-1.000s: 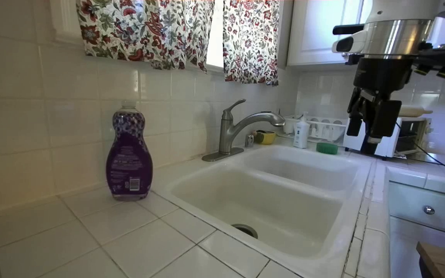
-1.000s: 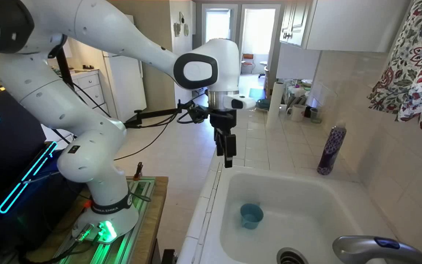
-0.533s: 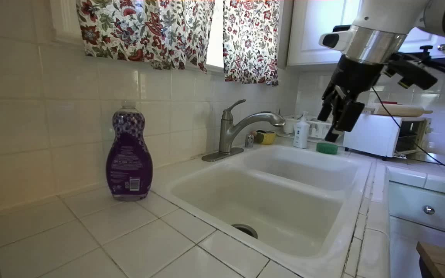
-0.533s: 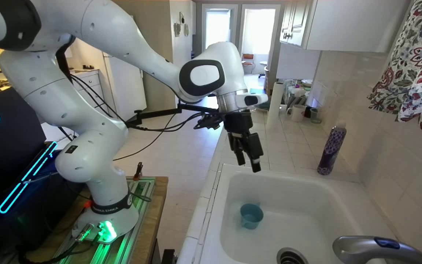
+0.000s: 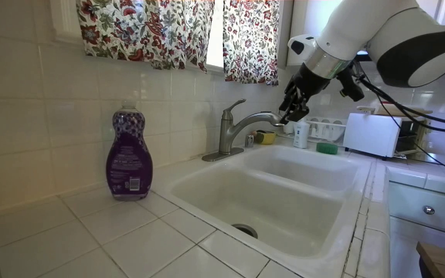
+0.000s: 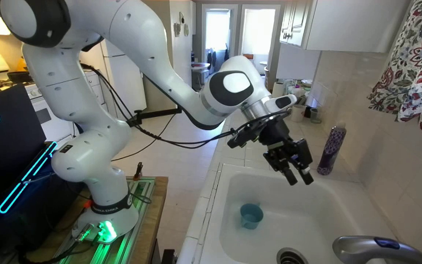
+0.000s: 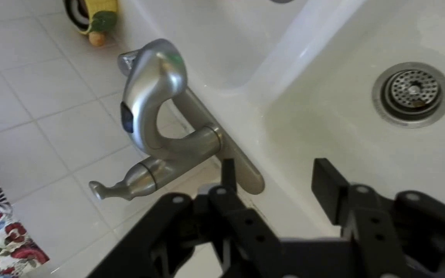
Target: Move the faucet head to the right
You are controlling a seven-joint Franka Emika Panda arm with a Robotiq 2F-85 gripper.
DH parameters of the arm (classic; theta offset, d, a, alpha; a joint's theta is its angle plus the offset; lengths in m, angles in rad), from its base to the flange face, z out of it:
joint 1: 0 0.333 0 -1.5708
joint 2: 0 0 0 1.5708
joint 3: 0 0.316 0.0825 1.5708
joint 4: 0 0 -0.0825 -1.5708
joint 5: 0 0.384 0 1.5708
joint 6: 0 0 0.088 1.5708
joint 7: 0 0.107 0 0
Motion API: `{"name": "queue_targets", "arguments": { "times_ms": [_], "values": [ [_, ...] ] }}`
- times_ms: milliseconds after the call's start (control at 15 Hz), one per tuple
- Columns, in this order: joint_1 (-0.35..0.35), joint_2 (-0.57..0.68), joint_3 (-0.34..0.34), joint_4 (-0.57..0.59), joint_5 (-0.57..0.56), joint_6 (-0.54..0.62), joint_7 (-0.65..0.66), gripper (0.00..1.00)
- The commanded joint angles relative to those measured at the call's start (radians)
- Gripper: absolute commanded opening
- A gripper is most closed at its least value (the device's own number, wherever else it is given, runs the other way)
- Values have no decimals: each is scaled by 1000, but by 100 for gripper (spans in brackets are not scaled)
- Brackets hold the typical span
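Observation:
The faucet head is a brushed silver arched spout with a downturned tip, seen in both exterior views point(image 5: 259, 117) point(image 6: 376, 247) and at upper left in the wrist view point(image 7: 151, 92). Its single lever handle point(image 5: 232, 107) points up from the base. My gripper point(image 7: 273, 173) is open and empty, with the sink rim and the end of the faucet's base plate in view between its fingers. In an exterior view the gripper point(image 6: 300, 179) hangs tilted above the sink's far end, apart from the spout. In an exterior view the fingertips point(image 5: 287, 116) overlap the spout tip in line of sight.
A purple soap bottle point(image 5: 129, 158) stands on the tiled counter, near the gripper in an exterior view point(image 6: 331, 150). A blue cup point(image 6: 251, 215) lies in the white double sink point(image 6: 229, 253). A white pump bottle point(image 5: 301, 134), green sponge point(image 5: 326, 148) and yellow cup point(image 5: 267, 137) stand behind.
The arm has swung over the sink toward the faucet side, and the gripper has tilted away from vertical. The faucet head, bottle and cup have not moved.

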Motion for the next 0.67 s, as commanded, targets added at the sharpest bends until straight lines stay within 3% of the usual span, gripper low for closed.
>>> {"name": "queue_targets", "arguments": {
  "times_ms": [0,267,533,600],
  "values": [
    [-46,134,25,148,-228,2,149,24],
    [-50,235,18,241,-440,-33,300,0],
    [-39,300,13,281,-578,-115,413,0],
    [27,311,-54,286,-581,-142,425,0]
  ]
}}
